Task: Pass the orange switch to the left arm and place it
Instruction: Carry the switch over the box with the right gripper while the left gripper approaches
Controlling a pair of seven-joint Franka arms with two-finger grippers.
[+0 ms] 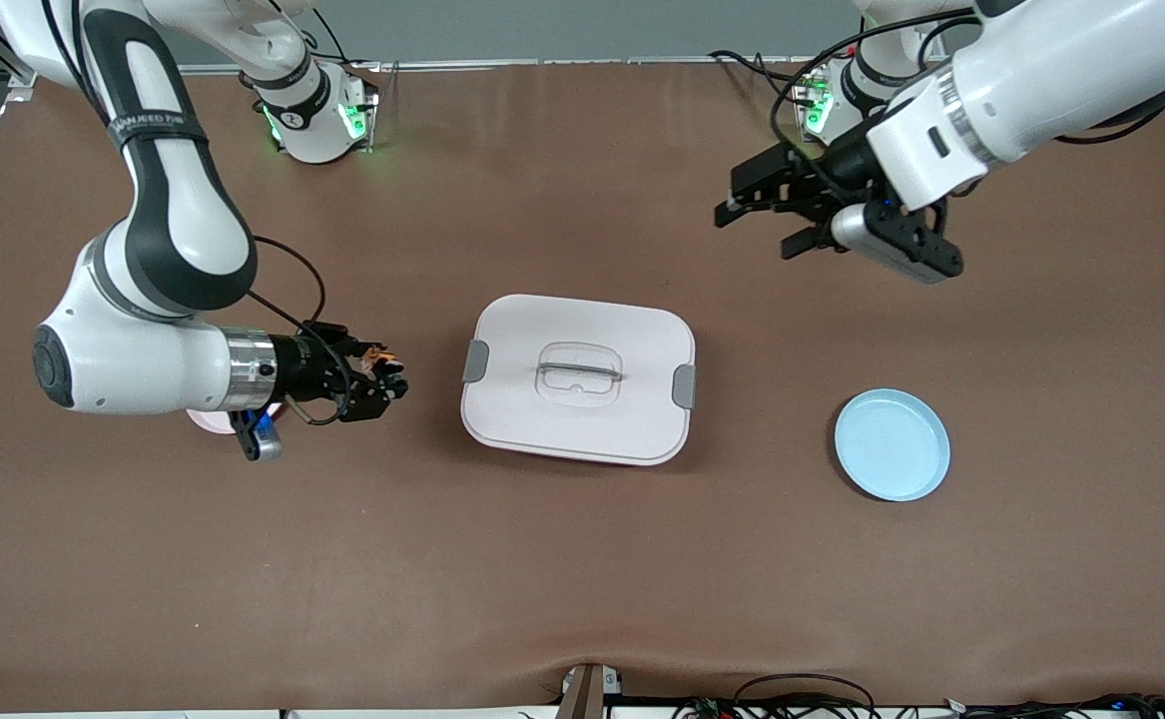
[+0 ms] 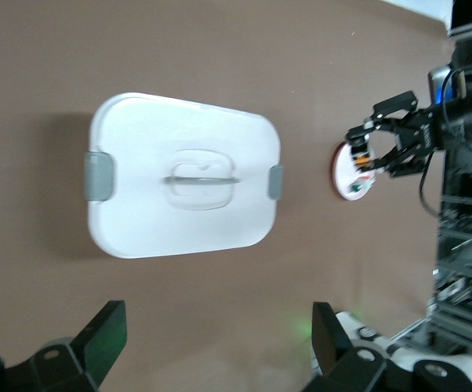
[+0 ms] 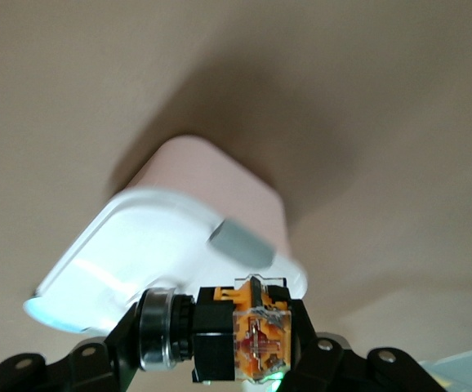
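The orange switch [image 1: 374, 353] has a black body and orange parts. My right gripper [image 1: 387, 376] is shut on it and holds it above the table, between a pink plate [image 1: 205, 420] and the white box [image 1: 578, 377]. In the right wrist view the switch [image 3: 244, 335] sits between the jaws, with the box [image 3: 187, 245] and its grey latch just ahead. My left gripper [image 1: 754, 230] is open and empty, raised over the table near its own base. Its wrist view shows the box [image 2: 183, 175], the right gripper [image 2: 383, 151] and the switch [image 2: 358, 155].
A light blue plate [image 1: 891, 444] lies toward the left arm's end of the table, nearer the front camera than the left gripper. The pink plate is mostly hidden under the right arm. The box stands at mid-table between the two grippers.
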